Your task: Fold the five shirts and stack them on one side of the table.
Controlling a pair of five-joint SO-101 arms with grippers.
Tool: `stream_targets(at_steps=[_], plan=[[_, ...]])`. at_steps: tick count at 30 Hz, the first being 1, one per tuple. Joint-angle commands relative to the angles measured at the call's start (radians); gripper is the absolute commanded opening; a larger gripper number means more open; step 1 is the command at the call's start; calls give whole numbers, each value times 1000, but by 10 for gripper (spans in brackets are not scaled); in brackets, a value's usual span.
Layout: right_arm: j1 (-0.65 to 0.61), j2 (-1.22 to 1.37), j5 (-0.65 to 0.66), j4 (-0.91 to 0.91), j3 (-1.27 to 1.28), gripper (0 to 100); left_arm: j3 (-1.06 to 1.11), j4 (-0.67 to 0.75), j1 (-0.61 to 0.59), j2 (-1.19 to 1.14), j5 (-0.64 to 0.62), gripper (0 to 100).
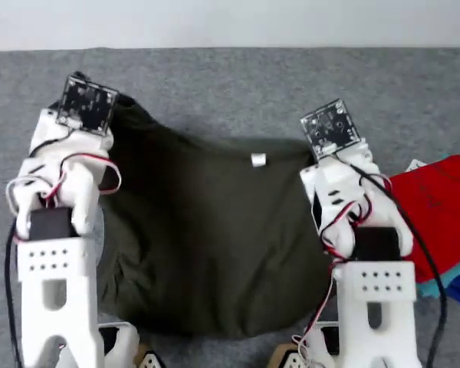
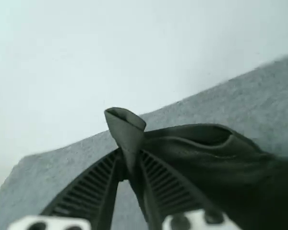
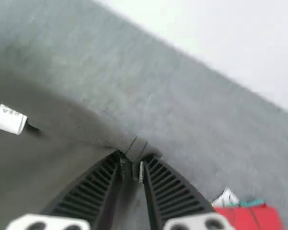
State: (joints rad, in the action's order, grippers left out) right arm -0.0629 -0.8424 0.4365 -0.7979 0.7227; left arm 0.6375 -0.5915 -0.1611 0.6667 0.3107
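Note:
A dark olive shirt point(image 1: 207, 230) lies spread between the two arms on the grey table, its white neck label point(image 1: 258, 159) at the far edge. My left gripper point(image 2: 129, 165) is shut on a bunched fold of the shirt point(image 2: 127, 127) at its far left corner, held up off the table. My right gripper point(image 3: 133, 167) is shut on the shirt's far right edge point(image 3: 136, 148), close to the white label point(image 3: 10, 119). A stack of folded shirts point(image 1: 437, 222), red on top with teal and blue beneath, lies at the right side of the table.
The grey table point(image 1: 238, 92) stretches bare behind the shirt up to a white wall. Both arm bases point(image 1: 54, 307) stand at the near edge with cables beside them. The folded stack point(image 3: 249, 215) lies close to the right arm.

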Motion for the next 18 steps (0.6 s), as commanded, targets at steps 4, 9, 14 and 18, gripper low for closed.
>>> stream_targets(at_steps=[4,9,14,18], plan=[[42,130,20,314,-14,9,-242,87,15,-241,-72,5],[45,257,46,420,-86,9,-466,87,15,-465,-97,5],[45,423,46,466,-229,9,-676,87,43,-658,-97,5],[47,549,41,466,-361,9,-825,87,72,-790,-97,5]])
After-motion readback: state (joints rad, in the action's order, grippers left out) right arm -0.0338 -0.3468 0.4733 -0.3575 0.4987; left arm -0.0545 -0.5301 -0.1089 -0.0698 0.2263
